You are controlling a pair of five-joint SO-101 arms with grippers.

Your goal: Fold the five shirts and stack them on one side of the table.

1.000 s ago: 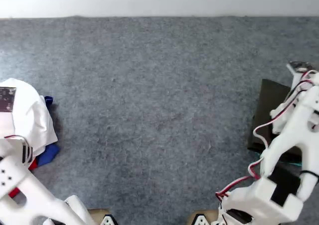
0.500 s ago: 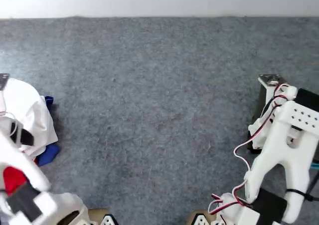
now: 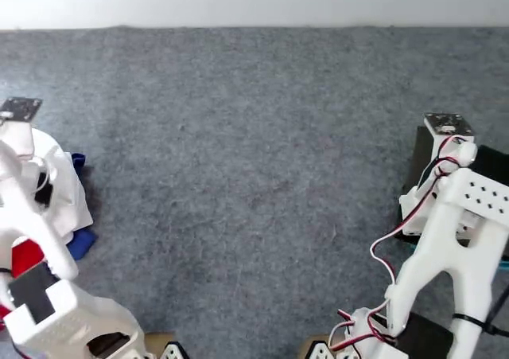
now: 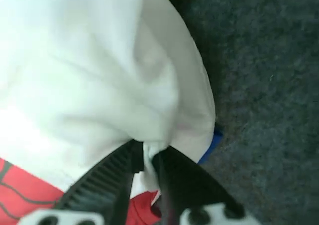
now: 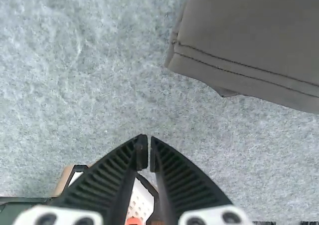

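Note:
A loose white shirt (image 3: 65,190) lies heaped at the table's left edge, over a blue shirt (image 3: 78,246) and a red shirt (image 3: 24,255). My left gripper (image 4: 146,156) is shut on a fold of the white shirt (image 4: 99,75), with the red shirt (image 4: 20,190) and a blue edge (image 4: 214,139) beside it. At the right edge sits a stack of dark folded shirts (image 3: 419,161). My right gripper (image 5: 143,147) is shut with nothing in it, above the grey mat just off the corner of the dark folded shirt (image 5: 249,40).
The grey felt table (image 3: 254,176) stretches wide and bare between the two arms. A white wall runs along its far edge. A teal edge (image 3: 501,265) peeks out under the right arm near the dark stack.
The left arm has swung toward the far side over the white shirt. The right arm has come in from the right edge beside the dark stack.

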